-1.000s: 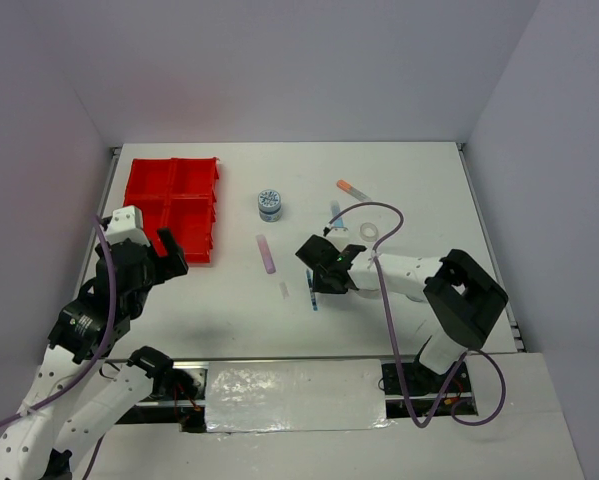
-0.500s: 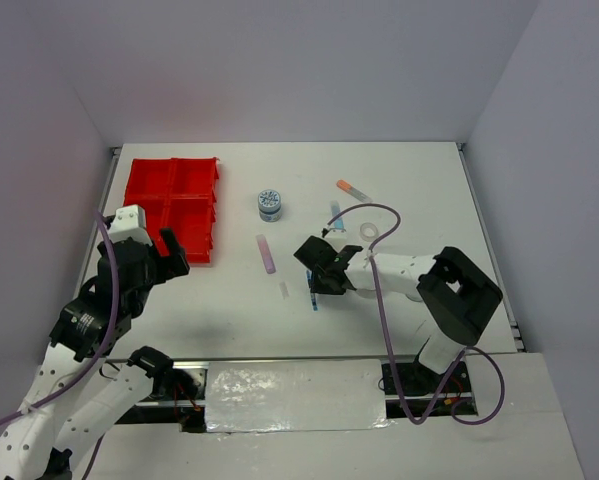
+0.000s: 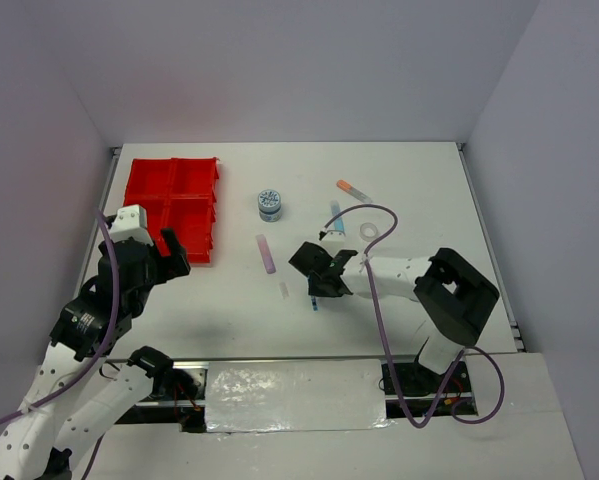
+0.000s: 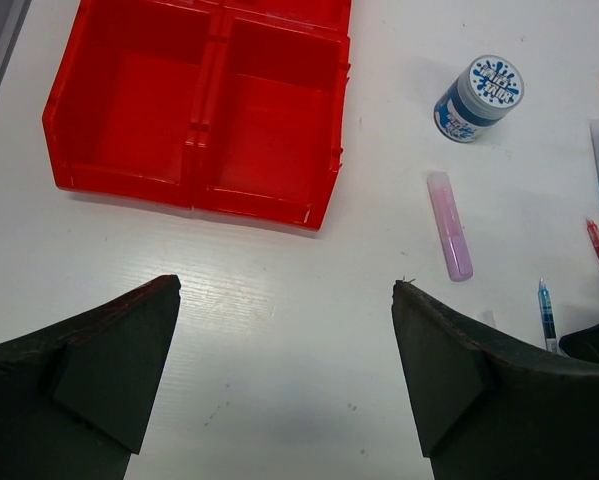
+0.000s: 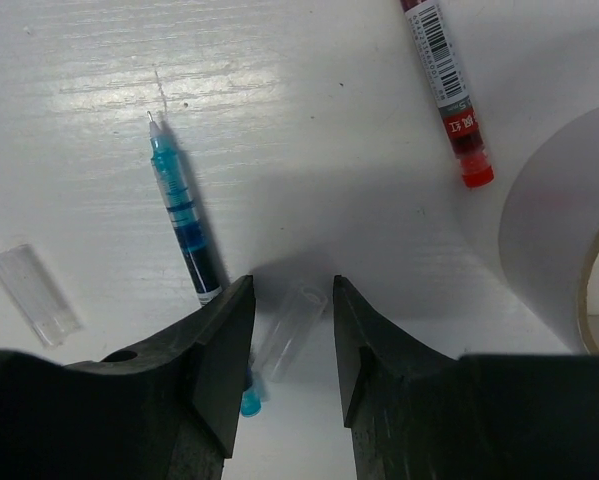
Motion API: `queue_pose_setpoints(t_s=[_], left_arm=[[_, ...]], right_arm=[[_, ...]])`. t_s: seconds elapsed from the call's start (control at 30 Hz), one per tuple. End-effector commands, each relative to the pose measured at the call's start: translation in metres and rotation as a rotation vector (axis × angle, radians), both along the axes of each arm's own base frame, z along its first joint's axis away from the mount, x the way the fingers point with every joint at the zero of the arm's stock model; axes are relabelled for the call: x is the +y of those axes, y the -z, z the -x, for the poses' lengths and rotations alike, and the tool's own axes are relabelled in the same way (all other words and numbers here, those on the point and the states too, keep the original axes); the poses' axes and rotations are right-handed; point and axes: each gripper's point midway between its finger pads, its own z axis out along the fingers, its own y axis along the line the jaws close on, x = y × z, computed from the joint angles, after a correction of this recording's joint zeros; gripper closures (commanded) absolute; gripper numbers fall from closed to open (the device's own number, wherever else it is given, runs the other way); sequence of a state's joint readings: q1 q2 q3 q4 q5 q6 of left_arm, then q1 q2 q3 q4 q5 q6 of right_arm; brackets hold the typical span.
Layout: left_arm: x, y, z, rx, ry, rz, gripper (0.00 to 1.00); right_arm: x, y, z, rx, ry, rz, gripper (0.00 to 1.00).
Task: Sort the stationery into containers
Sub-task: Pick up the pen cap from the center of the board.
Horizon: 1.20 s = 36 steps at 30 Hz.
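Two grippers | R gripper jaws narrowly parted, gripping nothing certain (clear cap sits in the gap) | blue pen lies just view-left of gap, end under one finger, long axis approx along fingers | R arm nearest; L gripper wide, by red tray.

Top: you look down from above the near side | left wrist: high, facing bright red plastic tray | right wrist: close over thin blue pen, seen in all views.
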<state>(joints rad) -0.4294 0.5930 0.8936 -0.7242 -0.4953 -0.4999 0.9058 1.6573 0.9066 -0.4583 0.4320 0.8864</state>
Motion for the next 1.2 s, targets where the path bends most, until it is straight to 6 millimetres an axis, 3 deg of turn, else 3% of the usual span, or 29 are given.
queue_pose_setpoints(t_s=[0.0,0.47,0.57,0.77,0.87,1.17], left_arm=[[-0.006,-0.006,-0.007,-0.032,0.022,0.006,0.01],[-0.010,-0.007,-0.005,-0.040,0.042,0.010,0.01],[-0.010,-0.008,-0.004,-0.043,0.045,0.012,0.01],[-0.011,-0.009,-0.003,-0.050,0.048,0.014,0.01],[-0.011,-0.009,-0.002,-0.049,0.049,0.011,0.01],[-0.016,-0.005,-0.006,-0.028,0.067,0.002,0.01]], right_arm=[[-0.005,0.017,0.022,0.069,0.013,0.024,0.55],[-0.004,0.020,0.032,0.071,0.051,0.038,0.60],[-0.007,0.023,0.032,0.073,0.061,0.050,0.73],[-0.001,0.026,0.036,0.092,0.047,0.016,0.83],[0.000,0.025,0.035,0.089,0.016,0.028,1.00],[0.002,-0.002,0.021,-0.017,-0.104,0.012,1.00]])
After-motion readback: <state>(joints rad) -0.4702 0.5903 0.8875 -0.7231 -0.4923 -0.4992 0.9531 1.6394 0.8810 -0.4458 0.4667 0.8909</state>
